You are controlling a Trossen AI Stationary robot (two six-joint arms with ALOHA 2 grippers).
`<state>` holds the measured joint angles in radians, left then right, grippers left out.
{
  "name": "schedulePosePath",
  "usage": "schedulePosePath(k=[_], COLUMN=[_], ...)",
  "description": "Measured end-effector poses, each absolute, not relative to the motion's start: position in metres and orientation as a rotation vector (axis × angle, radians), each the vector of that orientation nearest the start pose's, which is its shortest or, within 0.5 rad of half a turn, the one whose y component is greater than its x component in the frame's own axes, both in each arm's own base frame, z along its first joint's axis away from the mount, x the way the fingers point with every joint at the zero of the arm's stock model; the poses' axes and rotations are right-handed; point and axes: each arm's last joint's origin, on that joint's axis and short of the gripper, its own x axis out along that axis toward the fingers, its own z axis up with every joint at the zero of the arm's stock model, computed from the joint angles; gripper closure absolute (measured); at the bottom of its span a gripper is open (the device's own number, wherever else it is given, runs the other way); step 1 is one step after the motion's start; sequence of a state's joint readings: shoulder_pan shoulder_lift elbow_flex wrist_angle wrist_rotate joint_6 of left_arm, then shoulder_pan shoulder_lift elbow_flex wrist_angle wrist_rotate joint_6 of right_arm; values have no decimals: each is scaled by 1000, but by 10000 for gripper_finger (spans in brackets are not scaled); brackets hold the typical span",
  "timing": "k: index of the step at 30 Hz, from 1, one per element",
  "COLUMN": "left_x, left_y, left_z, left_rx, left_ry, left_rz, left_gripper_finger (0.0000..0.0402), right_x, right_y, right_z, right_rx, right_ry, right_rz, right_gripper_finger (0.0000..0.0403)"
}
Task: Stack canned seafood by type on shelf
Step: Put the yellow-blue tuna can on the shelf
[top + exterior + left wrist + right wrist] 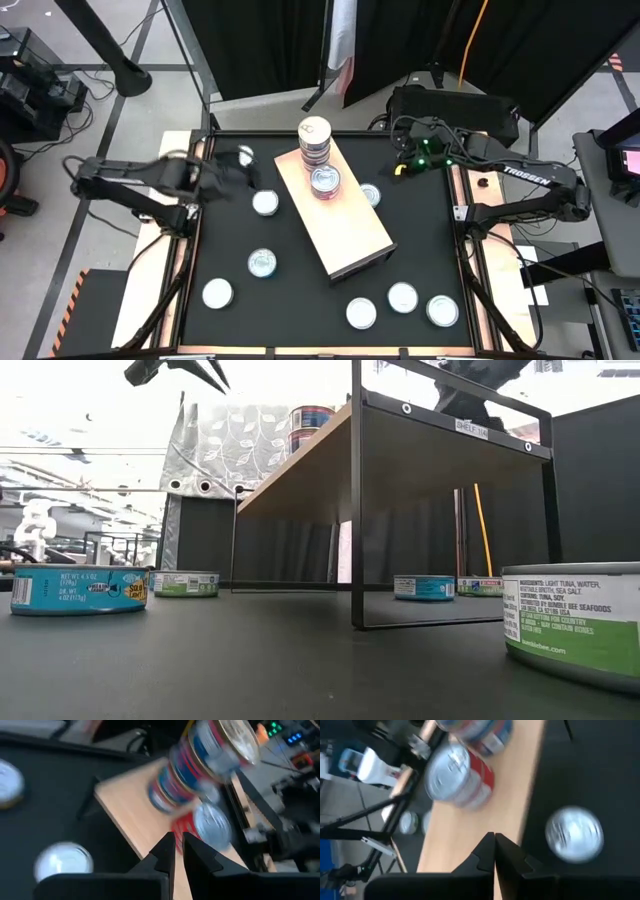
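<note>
The shelf [345,225] is a pale wood board on a black frame [356,510], lying slantwise mid-table. On its far end stands a tall stack of tins [314,140] [200,765], with a red-labelled short stack [325,182] [457,775] beside it. Several silver-topped tins rest on the black table, among them one [265,202] left of the shelf and one [370,194] right of it. My left gripper [248,178] [178,845] hovers left of the shelf, shut and empty. My right gripper [397,166] [494,842] hovers right of the stack, shut and empty.
More loose tins lie near the front edge [217,293], [361,313], [402,297], [441,310] and at left centre [262,263]. The low view shows a blue-labelled tin [80,590] and a green-labelled one [575,620] close by. Cables and equipment sit beyond the far edge.
</note>
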<state>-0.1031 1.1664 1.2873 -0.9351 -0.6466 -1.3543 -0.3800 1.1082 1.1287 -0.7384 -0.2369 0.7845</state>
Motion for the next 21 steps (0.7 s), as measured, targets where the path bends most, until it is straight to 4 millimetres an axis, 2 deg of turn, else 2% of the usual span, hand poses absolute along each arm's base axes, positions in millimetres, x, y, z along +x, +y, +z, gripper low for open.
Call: schedulePosePath(k=[5,8,12,16,21], left_x=[191,186,187,187,187], left_y=[35,51,53,49,44], left_z=[369,366,365,364,364], left_rx=[-877,-850,-852,-860,-902], left_ry=[411,523,615,649,658], left_rz=[1040,1018,897,859,836], left_gripper_finger=[366,366,366,366,366], right_x=[197,192,183,172,161], right_y=[-59,-53,-50,-52,-53], right_z=[340,335,329,324,321], right_rx=[976,1006,1092,1112,1035], right_ry=[747,826,898,936,1059], right_rz=[-458,-500,-656,-851,-870], right_gripper_finger=[399,399,399,399,399])
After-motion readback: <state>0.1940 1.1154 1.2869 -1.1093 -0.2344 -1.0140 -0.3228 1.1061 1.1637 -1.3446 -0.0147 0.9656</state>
